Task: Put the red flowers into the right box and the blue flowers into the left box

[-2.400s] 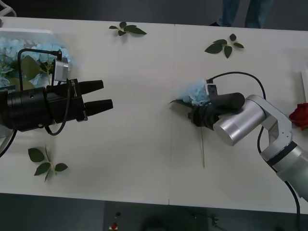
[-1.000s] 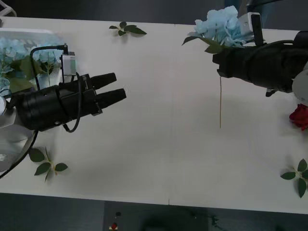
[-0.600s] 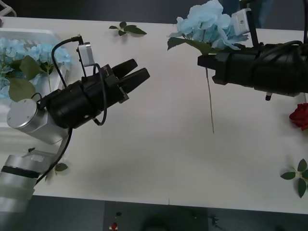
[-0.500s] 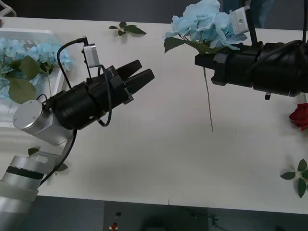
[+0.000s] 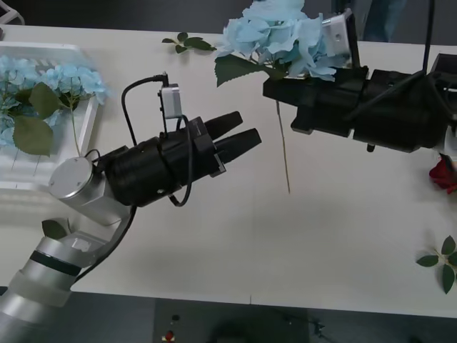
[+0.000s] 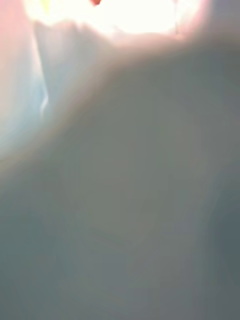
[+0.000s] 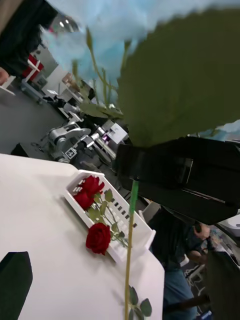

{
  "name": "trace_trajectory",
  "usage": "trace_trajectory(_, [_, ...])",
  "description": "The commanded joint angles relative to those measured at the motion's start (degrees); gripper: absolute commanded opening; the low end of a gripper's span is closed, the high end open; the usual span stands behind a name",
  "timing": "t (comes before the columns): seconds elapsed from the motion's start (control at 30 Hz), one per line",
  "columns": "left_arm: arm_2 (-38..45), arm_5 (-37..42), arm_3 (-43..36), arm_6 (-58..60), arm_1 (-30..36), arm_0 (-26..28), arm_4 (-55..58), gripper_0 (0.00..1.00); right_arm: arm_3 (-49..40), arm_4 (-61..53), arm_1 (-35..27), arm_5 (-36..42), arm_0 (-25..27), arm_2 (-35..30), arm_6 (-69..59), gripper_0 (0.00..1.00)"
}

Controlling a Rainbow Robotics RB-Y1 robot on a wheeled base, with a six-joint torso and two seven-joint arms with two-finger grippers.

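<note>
— Raised since earlier: blue flower (image 5: 275,36), off the table (image 5: 214,236), clenched in the right gripper (image 5: 275,89).
— And the left gripper (image 5: 243,132)?
— Released, fingers apart, just beside the hanging stem (image 5: 284,153), away from the left box (image 5: 43,153).

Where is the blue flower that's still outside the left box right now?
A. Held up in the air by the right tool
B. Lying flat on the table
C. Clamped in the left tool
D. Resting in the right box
A: the right tool grips the blue flower just under its head, its stem hanging free above the table, while the left tool is open beside the stem.
</note>
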Motion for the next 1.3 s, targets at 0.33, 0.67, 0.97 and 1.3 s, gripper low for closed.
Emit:
trace_trajectory(0.33, [-7.64,0.47,-0.62,-1.90,5.86,1.40,0.15,1.00,-1.82,3.19,3.25,-3.49,-2.63,6.35,2.39,0.00])
trace_trajectory(0.67, [-7.73,0.12,-0.62,-1.90,5.86,1.76,-1.79,0.00,-1.82,3.19,3.95,-3.58,-2.63,6.53,2.22,0.00])
trace_trajectory(0.97, [-7.73,-1.38,-0.62,-1.90,6.04,0.79,-1.61,0.01,-1.82,3.19,4.04,-3.58,-2.63,6.62,2.39,0.00])
trace_trajectory(1.3, [-7.82,-4.01,-0.62,-1.90,4.98,-1.93,-1.52,0.55,-1.82,3.28,4.04,-3.58,-2.63,6.79,2.39,0.00])
